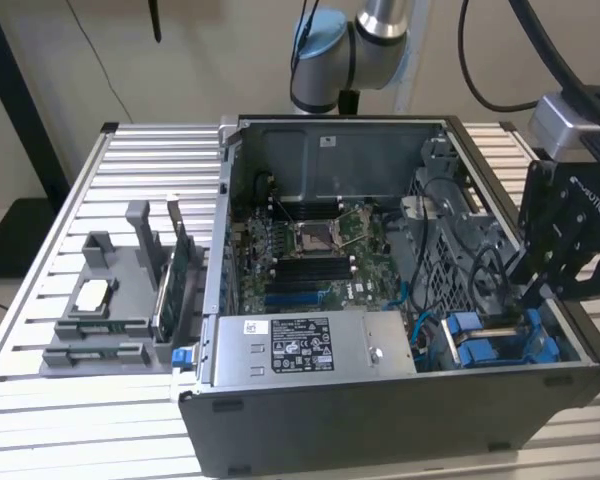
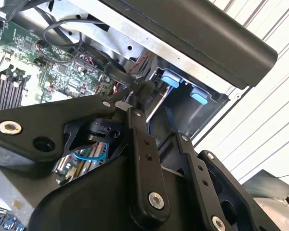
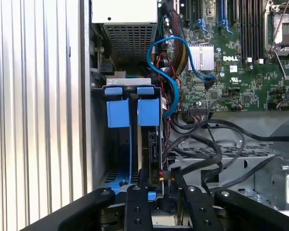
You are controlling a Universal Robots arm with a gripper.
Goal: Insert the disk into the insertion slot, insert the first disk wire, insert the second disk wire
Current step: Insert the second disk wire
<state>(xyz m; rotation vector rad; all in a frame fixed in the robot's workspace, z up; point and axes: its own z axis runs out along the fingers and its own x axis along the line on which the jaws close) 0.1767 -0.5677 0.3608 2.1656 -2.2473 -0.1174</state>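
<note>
Disk (image 3: 154, 147): it stands edge-on inside the computer case (image 1: 380, 420), down in the insertion slot. Its bright blue carrier tab sits level with the second blue carrier (image 3: 118, 108) just beside it.
Insertion slot (image 3: 97, 144): a grey metal bay with blue rails, in the corner of the case on the exterior view's right. Both blue carriers sit in it.
Pincer (image 1: 528, 292): it hangs over that same corner of the case and reaches down into the bay. In the second wrist view the pincer (image 2: 128, 103) has its tips apart. As far as I can see, it is open around the plug of a black wire at the disk's end.
Black wire (image 2: 143, 90): it runs from the middle of the case to the pincer tips, and its plug is close against the disk.
Robot arm (image 1: 360, 40): it rises behind the case's back wall.
Blue cable (image 3: 176, 62): a light blue loop inside the case, curving from the motherboard toward the bay.
Motherboard (image 1: 310, 250): it lies flat on the case floor, green, with its socket near the middle.
Power-supply box (image 1: 310, 345): grey with a label, inside the case along the front wall and just beside the bay.
Black cables (image 3: 216, 139): a loose bundle draped inside the case, next to the bay.
Parts holder (image 1: 100, 320): grey plastic, outside the case on the exterior view's left, with a few parts standing in it.
Counter (image 1: 80, 430): slatted pale metal that carries the case and the parts holder.
</note>
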